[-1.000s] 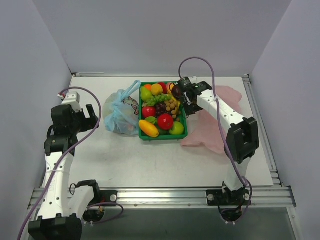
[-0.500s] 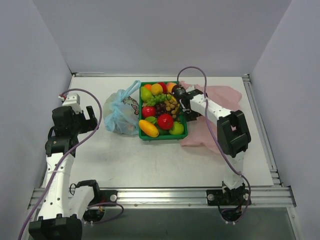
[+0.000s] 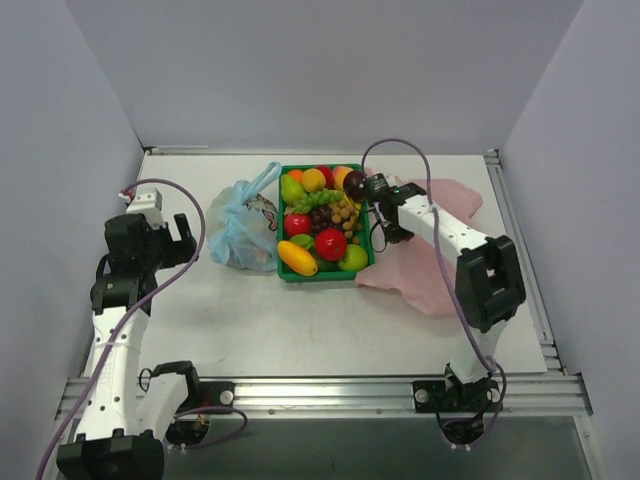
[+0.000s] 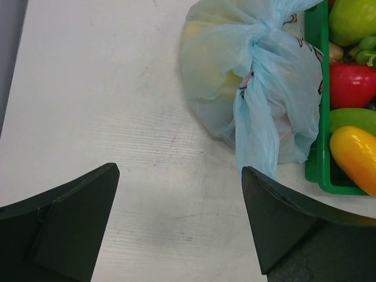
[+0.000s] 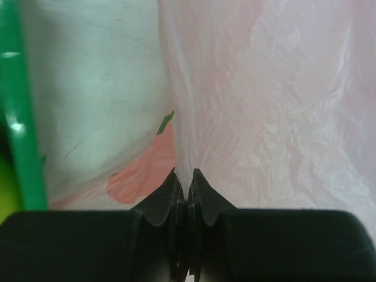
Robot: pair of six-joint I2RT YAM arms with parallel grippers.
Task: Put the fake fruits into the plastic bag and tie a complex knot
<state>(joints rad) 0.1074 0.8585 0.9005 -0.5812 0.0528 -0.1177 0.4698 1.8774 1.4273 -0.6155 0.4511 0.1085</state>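
Observation:
The fake fruits (image 3: pixel 322 222) fill a green tray (image 3: pixel 326 276) at mid-table: red apples, a yellow mango, grapes, a pear. The pale-pink plastic bag (image 3: pixel 432 262) lies flat to the tray's right. My right gripper (image 3: pixel 384 233) is down at the bag's left edge beside the tray. In the right wrist view it (image 5: pixel 183 173) is shut, pinching a fold of the pink bag (image 5: pixel 264 106). My left gripper (image 4: pixel 179 170) hangs open over bare table, left of the tray, holding nothing. A knot is in view.
A tied light-blue bag (image 3: pixel 242 232) sits against the tray's left side, close to my left gripper's right finger (image 4: pixel 276 217). The green tray rim (image 5: pixel 17 117) stands just left of my right gripper. Grey walls close in the table at left, back and right.
My right gripper has come off the tray's right rim, dropped to the pink bag's left edge and shut on the plastic. The left arm has not moved.

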